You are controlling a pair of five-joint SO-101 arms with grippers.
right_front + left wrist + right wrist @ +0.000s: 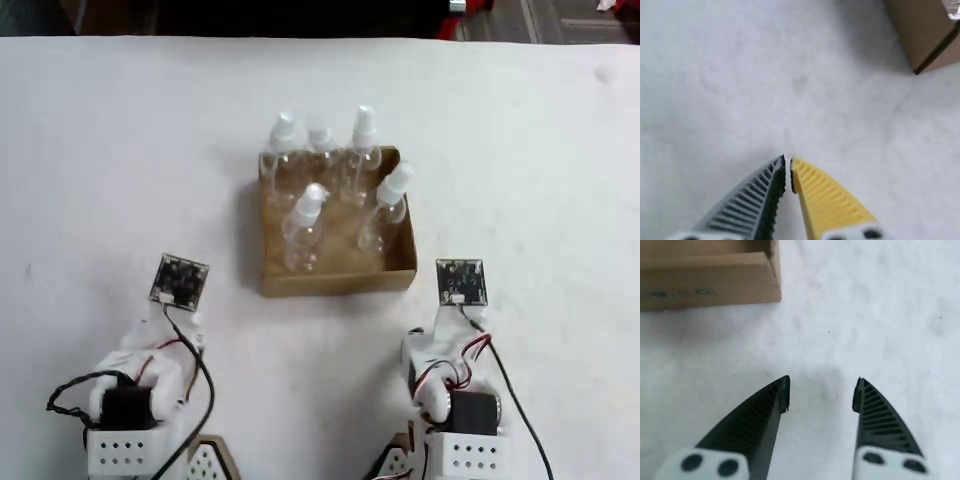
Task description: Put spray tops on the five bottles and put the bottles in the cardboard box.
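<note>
Five capped bottles (303,232) sit in the cardboard box (338,281); left end effector (788,167) pressed together, right end effector (821,390) spread.

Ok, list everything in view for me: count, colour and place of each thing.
bottles: five, clear, inside the cardboard box
spray tops: five, white, one on each bottle
cardboard box: one, brown, middle of the table
table: one, white, under everything
left arm: one, white, at the table's near edge
right arm: one, white, at the table's near edge
left pincer: one, grey and yellow fingers, shut, over the table near a box corner
right pincer: one, black fingers, open, over the table near a box corner
</note>
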